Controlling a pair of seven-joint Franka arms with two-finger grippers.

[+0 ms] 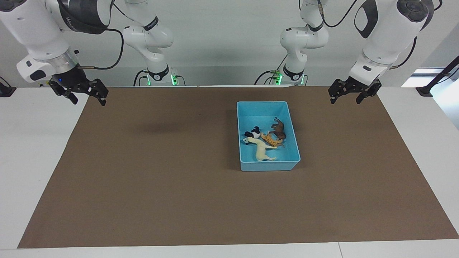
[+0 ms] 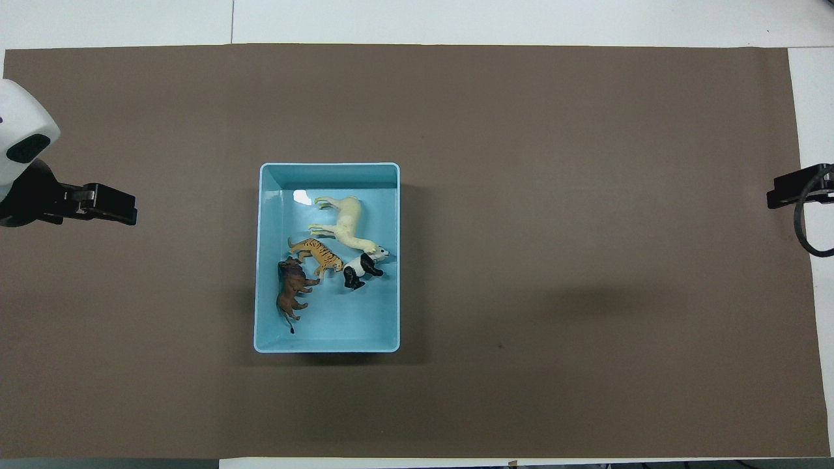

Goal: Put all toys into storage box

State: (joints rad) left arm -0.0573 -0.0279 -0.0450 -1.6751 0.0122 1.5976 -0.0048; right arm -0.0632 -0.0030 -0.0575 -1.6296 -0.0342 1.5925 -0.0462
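Note:
All the toys lie inside the light blue storage box (image 1: 269, 165) (image 2: 329, 167): a cream-white horse (image 1: 260, 150) (image 2: 346, 225), an orange striped tiger (image 1: 270, 139) (image 2: 319, 254), a black-and-white panda (image 1: 255, 132) (image 2: 361, 268) and a dark brown animal (image 1: 279, 129) (image 2: 291, 291). My left gripper (image 1: 345, 100) hangs open and empty above the mat's corner near its own base, well apart from the box. Over the mat's other robot-side corner my right gripper (image 1: 89, 101) is also open, holding nothing.
A brown mat (image 1: 179, 179) covers most of the white table (image 1: 32, 143). The two arm bases (image 1: 157, 77) stand at the robots' edge. A black stand (image 1: 426, 89) sits off the mat at the left arm's end.

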